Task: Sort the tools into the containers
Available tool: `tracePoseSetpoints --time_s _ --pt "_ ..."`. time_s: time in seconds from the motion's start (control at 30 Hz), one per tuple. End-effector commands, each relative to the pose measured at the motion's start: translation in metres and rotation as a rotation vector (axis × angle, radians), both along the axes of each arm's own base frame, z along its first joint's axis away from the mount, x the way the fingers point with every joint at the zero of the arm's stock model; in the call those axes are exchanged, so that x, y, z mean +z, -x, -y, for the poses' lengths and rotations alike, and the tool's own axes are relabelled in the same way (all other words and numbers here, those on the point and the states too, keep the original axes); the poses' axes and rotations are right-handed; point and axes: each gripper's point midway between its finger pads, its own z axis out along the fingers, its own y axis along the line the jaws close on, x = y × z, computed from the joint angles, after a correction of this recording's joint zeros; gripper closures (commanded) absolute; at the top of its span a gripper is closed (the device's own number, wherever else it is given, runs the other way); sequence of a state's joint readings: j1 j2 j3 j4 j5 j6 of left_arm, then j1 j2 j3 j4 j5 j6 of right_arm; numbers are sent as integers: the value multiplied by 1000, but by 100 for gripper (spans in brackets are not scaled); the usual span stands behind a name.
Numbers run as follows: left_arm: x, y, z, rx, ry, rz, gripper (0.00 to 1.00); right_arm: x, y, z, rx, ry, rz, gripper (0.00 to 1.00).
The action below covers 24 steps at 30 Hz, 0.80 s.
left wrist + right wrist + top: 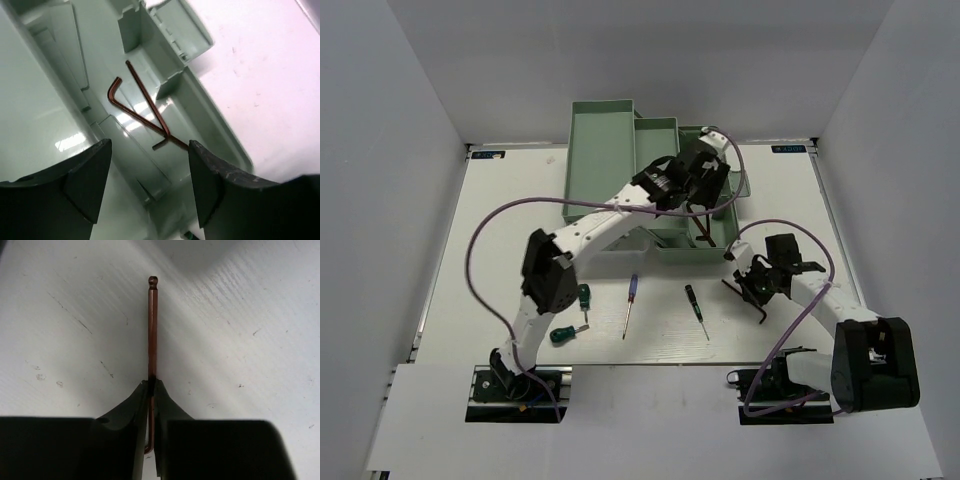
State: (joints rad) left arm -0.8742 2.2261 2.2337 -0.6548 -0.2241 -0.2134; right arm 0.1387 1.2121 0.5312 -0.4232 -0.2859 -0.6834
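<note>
The mint-green toolbox stands open at the back centre. My left gripper hovers over its right tray, open and empty. Two reddish-brown hex keys lie crossed in that tray below it. My right gripper is low over the table right of the box, shut on a reddish-brown hex key whose ball end points away from the fingers. On the table in front lie two green-handled screwdrivers, a blue-handled one and a thin dark one.
A long fold-out tray sits on the box's left side. The left arm's purple cable loops over the left of the table. White walls close in the table at the left, back and right.
</note>
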Motion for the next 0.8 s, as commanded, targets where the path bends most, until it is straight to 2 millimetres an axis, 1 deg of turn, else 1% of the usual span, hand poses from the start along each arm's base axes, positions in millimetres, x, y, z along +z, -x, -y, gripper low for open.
tracePoseSetpoints --time_s 0.0,0.03,0.07,0.1,0.13,0.17,0.2,0.23,0.27,0.3,0.33,0.37,0.4,0.43,0.47,0.5,0.53,0.57,0.63,0.67,0.7,0.73,0.77 --pt "141 54 -35 -50 196 159 27 -26 30 12 -18 74 -105 93" --pt "144 64 -48 -50 199 161 27 -25 29 12 -47 71 -112 100" --pt "145 76 -60 -62 203 156 31 -22 24 12 -58 72 -105 100" --pt "105 92 -75 -58 150 79 33 -19 22 16 -84 83 -103 100" --pt "100 104 -90 -51 150 63 37 -16 26 19 -112 87 -127 100" --pt "123 127 -113 -63 207 85 41 2 10 16 -132 65 -72 100" --pt "72 147 -135 -35 126 -28 52 15 5 15 -147 27 -41 100" --pt "59 159 -150 -19 114 -66 56 26 10 14 -144 8 -34 100" --pt "46 175 -159 -29 109 -100 60 49 -2 6 -115 -43 21 100" --pt "23 197 -179 -32 101 -146 62 61 -4 3 -103 -70 38 100" --pt "11 208 -187 -7 116 -194 62 83 5 -10 -60 -144 33 100" --pt "1 217 -192 -13 119 -222 61 99 1 -13 -29 -165 69 100" --pt "-21 225 -202 1 91 -258 55 114 3 -16 -14 -184 76 100" --pt "-28 229 -206 11 89 -273 50 128 7 -25 24 -240 99 100" --pt "-34 232 -207 4 87 -283 46 132 14 -28 44 -251 86 100" --pt "-47 238 -210 -1 61 -302 43 156 6 -30 67 -262 155 100" --pt "-56 240 -210 -4 43 -323 41 165 7 -37 89 -300 163 100" --pt "-69 240 -207 -10 34 -341 38 188 -2 -40 90 -316 220 100" --pt "-82 239 -205 -7 12 -358 34 202 -11 -43 62 -347 235 100" --pt "-98 239 -203 -16 -9 -374 34 210 -28 -44 45 -350 258 100" --pt "-105 239 -202 -14 -18 -381 32 222 -43 -47 -9 -383 283 100" --pt "-111 236 -202 -5 -27 -379 31 228 -58 -49 -21 -390 311 100" --pt "-116 230 -200 -2 -31 -360 29 216 -79 -48 -64 -372 263 100"
